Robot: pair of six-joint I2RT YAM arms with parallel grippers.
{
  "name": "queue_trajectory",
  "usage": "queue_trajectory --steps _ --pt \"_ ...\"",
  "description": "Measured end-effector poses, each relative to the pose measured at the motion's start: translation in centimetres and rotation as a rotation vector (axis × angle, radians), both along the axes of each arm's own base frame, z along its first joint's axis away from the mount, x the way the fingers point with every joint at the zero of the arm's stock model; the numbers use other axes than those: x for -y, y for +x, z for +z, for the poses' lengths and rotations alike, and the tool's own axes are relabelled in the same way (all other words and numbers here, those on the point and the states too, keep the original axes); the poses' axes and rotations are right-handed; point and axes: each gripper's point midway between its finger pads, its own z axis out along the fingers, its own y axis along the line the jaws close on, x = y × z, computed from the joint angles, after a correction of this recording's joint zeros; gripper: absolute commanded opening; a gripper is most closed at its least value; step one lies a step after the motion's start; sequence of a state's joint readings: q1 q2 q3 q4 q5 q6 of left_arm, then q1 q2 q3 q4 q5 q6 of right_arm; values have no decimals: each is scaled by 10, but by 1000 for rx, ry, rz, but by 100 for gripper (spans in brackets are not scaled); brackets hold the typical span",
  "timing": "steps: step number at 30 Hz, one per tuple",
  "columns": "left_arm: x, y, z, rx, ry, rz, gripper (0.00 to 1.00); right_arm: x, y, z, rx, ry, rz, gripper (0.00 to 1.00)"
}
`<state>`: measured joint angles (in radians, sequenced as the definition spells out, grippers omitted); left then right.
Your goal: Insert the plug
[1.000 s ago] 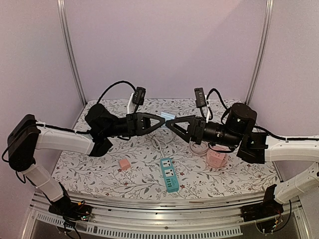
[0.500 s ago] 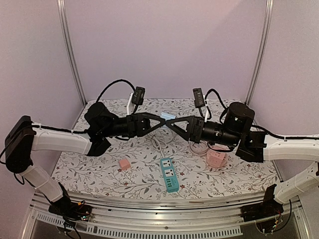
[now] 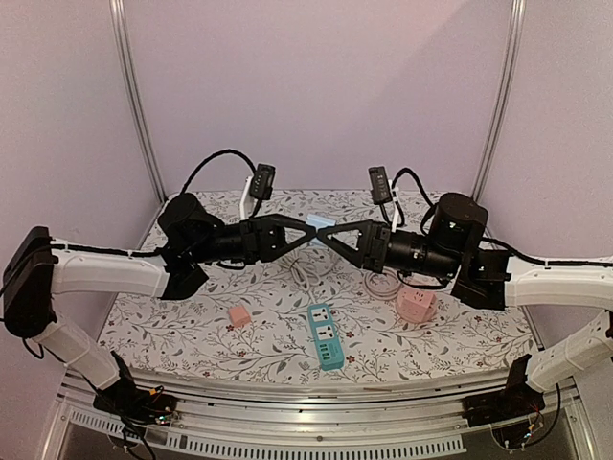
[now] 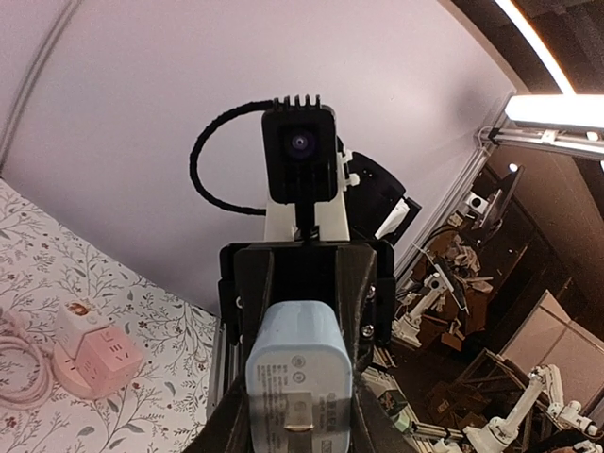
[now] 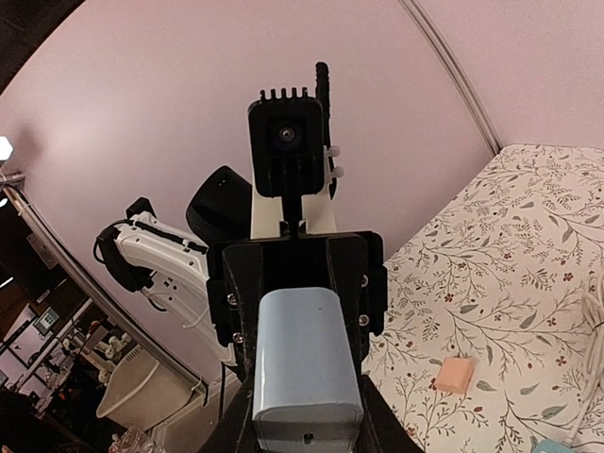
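Over the flower-printed tabletop (image 3: 172,326), hold the pale-blue rounded plastic plug (image 4: 297,368) aloft between left gripper (image 3: 314,233) and right gripper (image 3: 332,233) — both closed on it — freeing one after testing the other, then descend squarely to the teal power strip (image 3: 326,335).

A robotics lab: lilac panels (image 3: 316,86) on aluminium posts (image 3: 134,96) box in the table (image 3: 192,326). At the left wrist view's lower right, other white robot arms (image 4: 550,396) stand among clutter.

I'm watching the pale-blue boxy plug (image 3: 323,228) hanging level in mid-air, its labelled, pronged face pointing leftward; the teal power strip (image 3: 326,335) is lying flat on the counter (image 3: 192,326) below.
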<state>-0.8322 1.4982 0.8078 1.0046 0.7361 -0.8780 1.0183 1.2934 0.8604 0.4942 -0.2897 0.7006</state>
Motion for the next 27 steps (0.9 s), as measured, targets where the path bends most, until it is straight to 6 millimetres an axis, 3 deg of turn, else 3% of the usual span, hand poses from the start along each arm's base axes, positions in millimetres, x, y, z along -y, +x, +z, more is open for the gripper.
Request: queue_trajectory --steps 5,10,15,23,27 --pt "-1 0 2 6 -1 8 54 -1 0 2 1 0 7 0" --pt "-2 11 -2 -10 22 71 98 -3 -3 4 1 -13 29 0" --pt "-4 15 -9 -41 81 131 99 -4 -4 -7 -10 -68 23 0" --pt "-22 17 1 -7 100 240 99 -4 -2 -22 -25 -142 9 0" --pt "-30 18 -8 0 126 285 99 -3 1 -21 -33 -173 -9 0"
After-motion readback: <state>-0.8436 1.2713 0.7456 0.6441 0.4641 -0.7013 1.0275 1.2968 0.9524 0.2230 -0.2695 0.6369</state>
